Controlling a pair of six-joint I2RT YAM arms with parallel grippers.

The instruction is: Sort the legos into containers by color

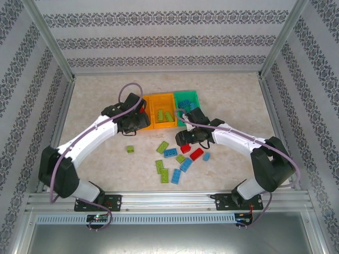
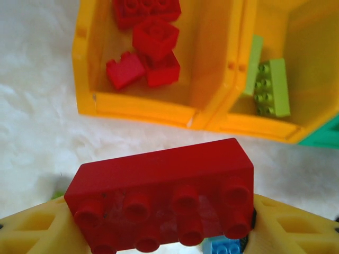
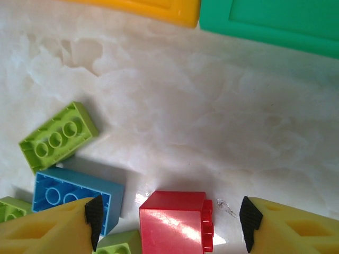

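My left gripper [image 2: 161,225] is shut on a red lego [image 2: 159,185], held just short of the containers. The left orange bin [image 2: 87,69] ahead of it holds several red legos [image 2: 153,39]. The orange bin beside it [image 2: 265,124] holds lime legos [image 2: 273,87]. From above, the green bin [image 1: 186,100] holds blue ones. My right gripper [image 3: 172,222] is open and low over the table, its pads either side of a red lego [image 3: 175,225] lying on its side, not touching it. A blue lego [image 3: 74,193] and a lime lego [image 3: 58,136] lie to its left.
Several loose lime and blue legos lie scattered on the table in front of the bins, around [image 1: 172,164], with one lime lego apart on the left [image 1: 130,150]. A second red lego [image 1: 196,154] lies near my right gripper [image 1: 185,140]. Patterned walls enclose the table.
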